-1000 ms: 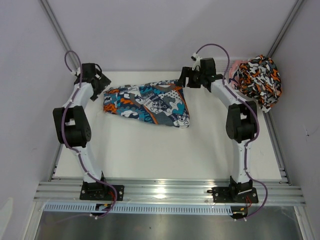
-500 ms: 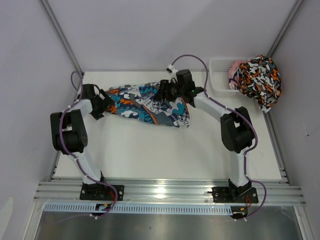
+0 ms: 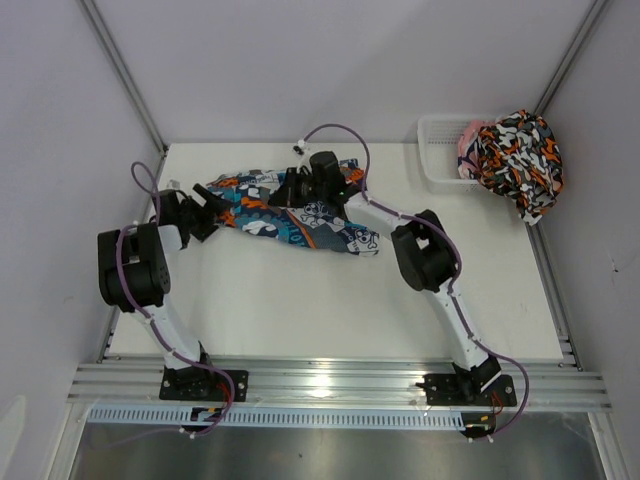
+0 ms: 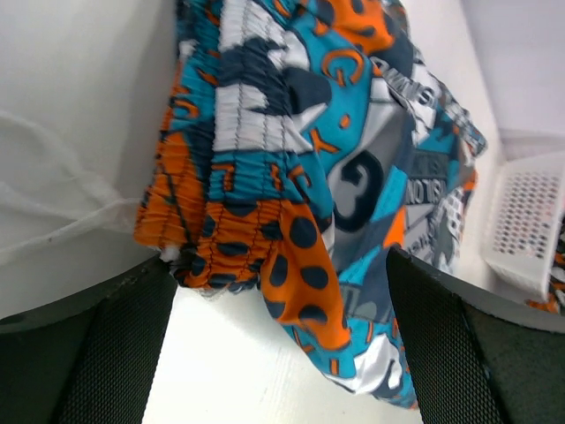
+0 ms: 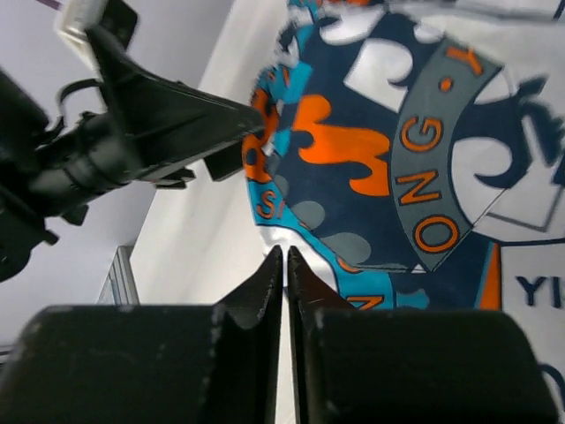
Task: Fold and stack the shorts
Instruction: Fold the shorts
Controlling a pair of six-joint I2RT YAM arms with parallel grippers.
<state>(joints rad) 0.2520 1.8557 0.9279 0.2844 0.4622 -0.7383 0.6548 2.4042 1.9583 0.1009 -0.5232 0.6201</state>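
The teal, orange and white shorts [image 3: 300, 210] lie spread flat at the back of the table. My right gripper [image 3: 287, 190] reaches over their upper middle. In the right wrist view its jaws [image 5: 284, 252] are pressed together on nothing, above the shorts. My left gripper [image 3: 207, 212] sits at the shorts' left end, wide open. Its fingers [image 4: 106, 353] stand on either side of the gathered orange waistband corner [image 4: 265, 256]. The blotched orange, black and white shorts [image 3: 518, 160] hang over the white basket [image 3: 438, 150] at the back right.
The basket [image 4: 530, 221] stands in the table's back right corner against the wall. My left arm [image 5: 132, 132] shows close to the right wrist, just left of the shorts. White walls enclose the table on three sides.
My right arm swung left from beside the basket to the shorts' upper middle and its jaws closed. My left gripper dropped down and forward to the shorts' left end and stayed open.
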